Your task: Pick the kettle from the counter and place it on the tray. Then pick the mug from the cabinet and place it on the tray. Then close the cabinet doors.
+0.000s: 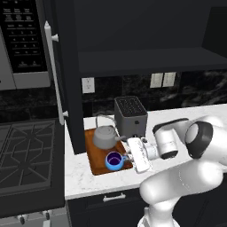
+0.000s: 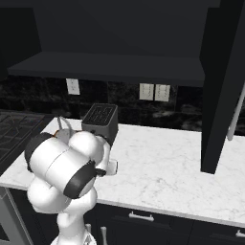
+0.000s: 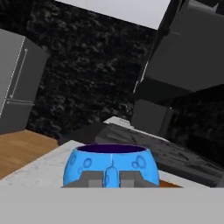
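Gripper: the gripper point(image 1: 125, 156) lies sideways at the right edge of the tray, its two fingers point(image 3: 92, 179) clamped on the handle side of the mug.
Mug: the blue mug point(image 1: 114, 160) stands upright at the front corner of the tray, its purple inside visible from above; in the hand view its blue wall point(image 3: 83, 166) rises just behind the finger tips.
Kettle: the grey kettle point(image 1: 104, 136) stands on the tray behind the mug, wire handle up, spout to the right.
Tray: the reddish-brown tray point(image 1: 91, 148) lies on the counter, near its left end.
Counter: white marble top point(image 2: 167, 167), with the toaster point(image 1: 130, 116) just behind the tray.
Cabinet: the dark cabinet point(image 1: 146, 31) above is open; its shelf point(image 2: 115, 67) is visible.
Cabinet doors: the left door point(image 1: 60, 80) stands open beside the microwave point(image 1: 22, 40), its grey bar handle point(image 1: 54, 73) facing out; the right door point(image 2: 221, 91) is also swung out.
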Robot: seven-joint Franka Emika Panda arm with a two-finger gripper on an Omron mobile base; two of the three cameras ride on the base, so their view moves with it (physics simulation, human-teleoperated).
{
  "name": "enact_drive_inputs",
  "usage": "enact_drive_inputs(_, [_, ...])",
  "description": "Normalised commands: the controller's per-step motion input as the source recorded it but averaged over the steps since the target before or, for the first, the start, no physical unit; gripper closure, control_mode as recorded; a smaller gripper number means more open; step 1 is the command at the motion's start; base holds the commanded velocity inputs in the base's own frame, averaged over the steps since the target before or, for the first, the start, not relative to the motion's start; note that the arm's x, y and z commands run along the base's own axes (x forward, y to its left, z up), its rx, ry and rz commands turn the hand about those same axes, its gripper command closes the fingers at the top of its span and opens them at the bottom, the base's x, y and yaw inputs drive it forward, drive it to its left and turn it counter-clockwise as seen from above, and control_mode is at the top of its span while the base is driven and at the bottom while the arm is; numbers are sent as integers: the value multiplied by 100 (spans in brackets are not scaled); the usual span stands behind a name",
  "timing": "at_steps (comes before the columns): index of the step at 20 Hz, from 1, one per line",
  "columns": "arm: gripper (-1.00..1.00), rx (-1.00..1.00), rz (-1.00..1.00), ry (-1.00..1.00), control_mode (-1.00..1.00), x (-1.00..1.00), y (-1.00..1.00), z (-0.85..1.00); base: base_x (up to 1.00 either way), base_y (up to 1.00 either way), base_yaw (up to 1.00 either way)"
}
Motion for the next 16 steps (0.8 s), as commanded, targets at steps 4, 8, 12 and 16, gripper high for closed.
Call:
enact_drive_inputs(4, [100, 0, 0, 1, -100, 39, 22, -19, 0, 0, 0])
enact_drive_inputs(8, [100, 0, 0, 0, -100, 21, 0, -12, 0, 0, 0])
enact_drive_inputs(12, [100, 0, 0, -1, -100, 5, -1, -9, 0, 0, 0])
enact_drive_inputs(16, [100, 0, -4, -4, -100, 1, 0, -1, 0, 0, 0])
